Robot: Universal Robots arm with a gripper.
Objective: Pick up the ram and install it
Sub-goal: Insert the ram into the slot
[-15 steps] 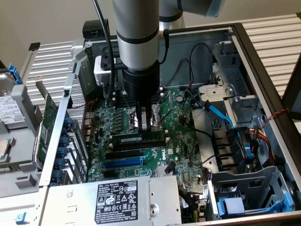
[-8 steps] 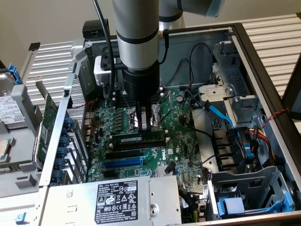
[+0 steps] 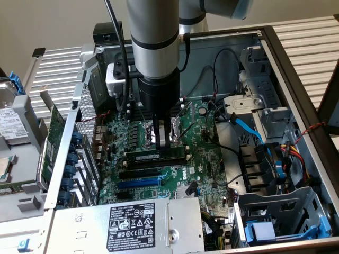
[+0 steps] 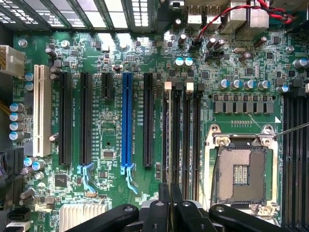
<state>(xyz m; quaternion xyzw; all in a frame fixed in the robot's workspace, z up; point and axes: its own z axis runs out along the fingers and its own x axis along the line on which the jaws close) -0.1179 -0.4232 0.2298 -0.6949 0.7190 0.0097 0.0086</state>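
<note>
**Step in hand: seating the ram.**

1. Location. The ram [image 3: 154, 157] stands on edge in the bank of memory slots just beside the CPU socket [image 4: 240, 169]. It sits in the slot of that bank farthest from the socket. Whether it is fully home cannot be told.

2. Pincer state. The gripper [image 4: 170, 205] is clamped on the ram's upper edge near mid-length. Its fingers are drawn together, with little more than the board's thickness between them.

3. Procedure (judgement, not observation).
   - Keep the stick upright and parallel to the slot along its whole length. A tilt toward or away from the socket is likely to bind it against the slot walls.
   - Apply force straight down and evenly. A grip near mid-length favours this.
   - Check the white latch tab [image 4: 167, 86] at the slot's end, since a closed tab would block entry.
   - Avoid side load, because the neighbouring slots on the socket side lie very close.

4. Arm pose. The final link hangs vertically over the motherboard [image 3: 206, 159], directly above the memory slots beside the socket. The wrist camera looks squarely down on the board.
</note>
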